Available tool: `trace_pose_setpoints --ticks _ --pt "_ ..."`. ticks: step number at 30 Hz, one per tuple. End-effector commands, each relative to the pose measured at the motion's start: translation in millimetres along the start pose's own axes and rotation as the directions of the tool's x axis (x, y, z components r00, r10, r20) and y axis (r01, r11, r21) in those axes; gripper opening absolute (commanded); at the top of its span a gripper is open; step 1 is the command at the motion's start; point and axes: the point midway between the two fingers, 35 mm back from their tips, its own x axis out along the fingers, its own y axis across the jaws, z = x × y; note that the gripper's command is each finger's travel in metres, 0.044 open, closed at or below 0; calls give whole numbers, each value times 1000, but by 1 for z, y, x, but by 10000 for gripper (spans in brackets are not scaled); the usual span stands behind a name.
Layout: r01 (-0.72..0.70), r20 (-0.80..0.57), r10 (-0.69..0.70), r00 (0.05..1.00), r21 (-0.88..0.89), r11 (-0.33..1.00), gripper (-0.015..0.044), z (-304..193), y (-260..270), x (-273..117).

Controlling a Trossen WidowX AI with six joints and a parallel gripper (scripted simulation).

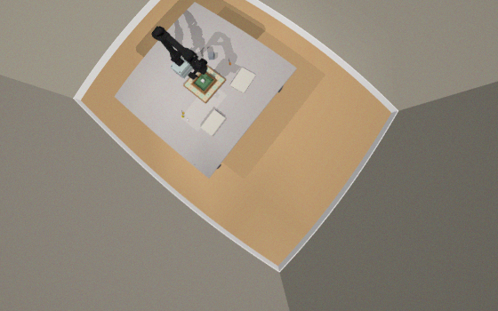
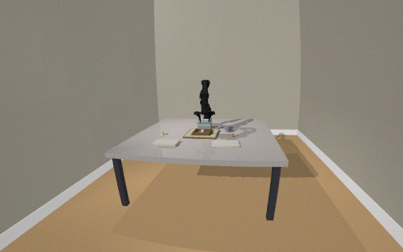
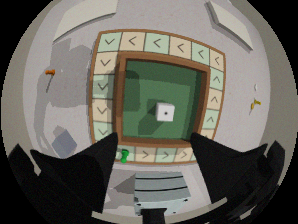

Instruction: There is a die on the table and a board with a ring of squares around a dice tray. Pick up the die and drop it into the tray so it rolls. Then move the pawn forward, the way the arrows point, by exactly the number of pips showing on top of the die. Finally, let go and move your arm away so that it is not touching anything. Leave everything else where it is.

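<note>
Now resting flat on the green floor of the dice tray (image 3: 143, 83), a little off centre: the white die (image 3: 164, 112), one dark pip on its upward face as far as the small wrist view shows. Framing that tray, a brown wooden wall, and around it the board (image 3: 157, 43) with its ring of pale squares, each marked with an arrow. On the ring's near row, just beside the left dark finger in the wrist view, the green pawn (image 3: 124, 156), upright on its square. Above the board's near edge, the gripper (image 3: 154, 163), jaws spread wide and empty, touching neither die nor pawn. Behind it, the black arm (image 2: 204, 99) rising from its pale base at the far side of the desk (image 2: 258, 153). Further out on the desk: two flat white pads (image 2: 165, 142) (image 2: 225, 143) lying either side in front of the board, a small grey block (image 2: 229, 128) beside the arm's base, a small orange piece (image 2: 233, 135) near that block, and a small yellow piece (image 2: 163, 133) well apart on the other side. Too small to tell what those last two pieces are.
</note>
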Motion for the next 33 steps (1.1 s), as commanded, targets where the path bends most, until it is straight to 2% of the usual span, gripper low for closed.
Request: trace_pose_setpoints --ticks 1,3,4,16,33 --pt "-13 -60 8 998 -93 996 256 -51 35 13" --pt "-17 -85 5 996 -138 990 204 -77 47 20" --pt "-17 -92 3 996 -150 989 200 -84 50 21" --pt "-17 -94 3 996 -154 988 200 -87 50 22" --pt "-17 -94 3 996 -154 988 200 -89 51 49"
